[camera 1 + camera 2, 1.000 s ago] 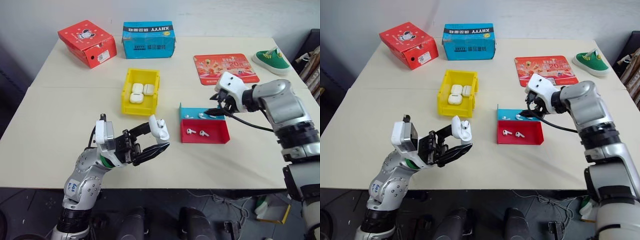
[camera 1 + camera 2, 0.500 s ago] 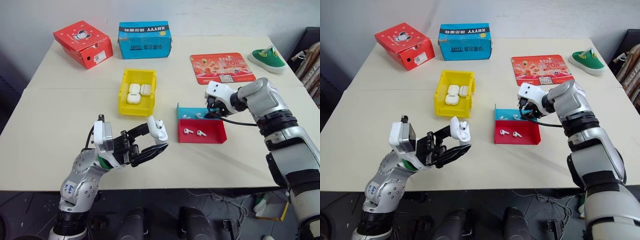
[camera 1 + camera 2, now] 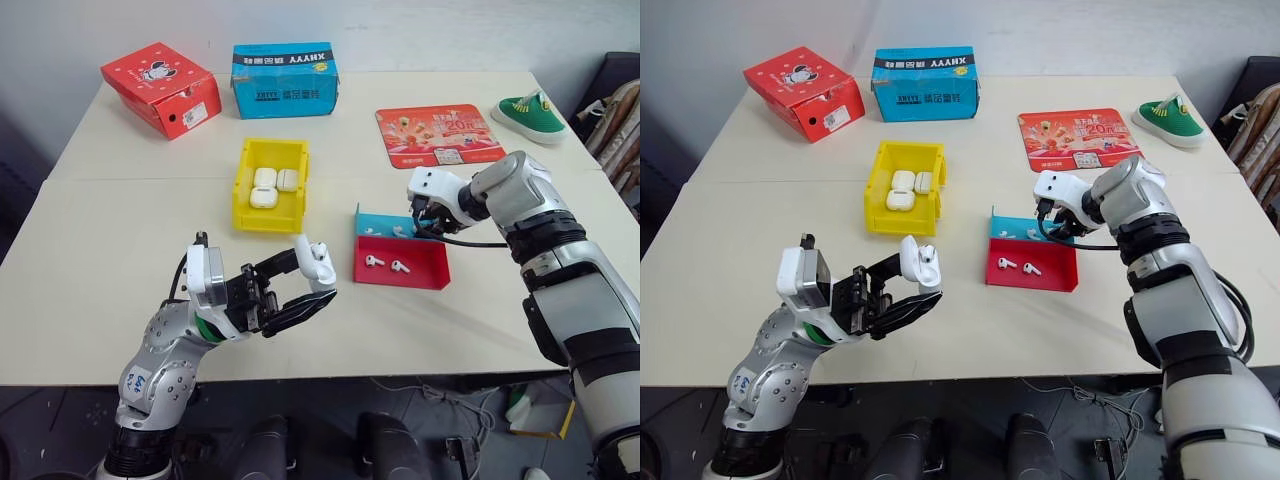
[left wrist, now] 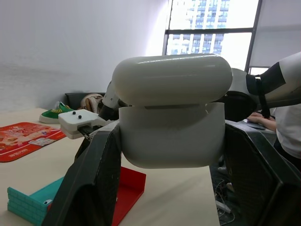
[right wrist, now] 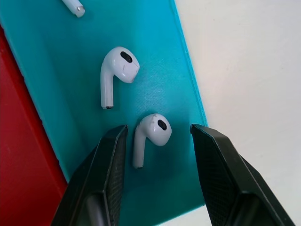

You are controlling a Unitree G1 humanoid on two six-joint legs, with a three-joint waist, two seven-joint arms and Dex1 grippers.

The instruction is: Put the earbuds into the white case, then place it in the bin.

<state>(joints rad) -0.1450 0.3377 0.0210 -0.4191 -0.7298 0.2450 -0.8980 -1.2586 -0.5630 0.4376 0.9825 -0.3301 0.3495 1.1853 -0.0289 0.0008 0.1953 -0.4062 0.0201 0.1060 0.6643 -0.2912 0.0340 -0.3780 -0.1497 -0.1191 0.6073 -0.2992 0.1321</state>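
Now your left pincer (image 3: pixel 308 287) clamps the glossy white earbud case (image 3: pixel 320 263), while your right pincer (image 5: pixel 157 141) brackets, fingers apart, one tiny white earbud (image 5: pixel 151 135).

"XHVYY" on blue box (image 3: pixel 925 84), "20" on red mat (image 3: pixel 1083 138)

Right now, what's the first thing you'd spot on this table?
The bright yellow bin in the middle, with white cases lying inside. Nearer the front, the left end effector holds up an open white case. On the right, the right end effector hangs open around an earbud in the blue tray.
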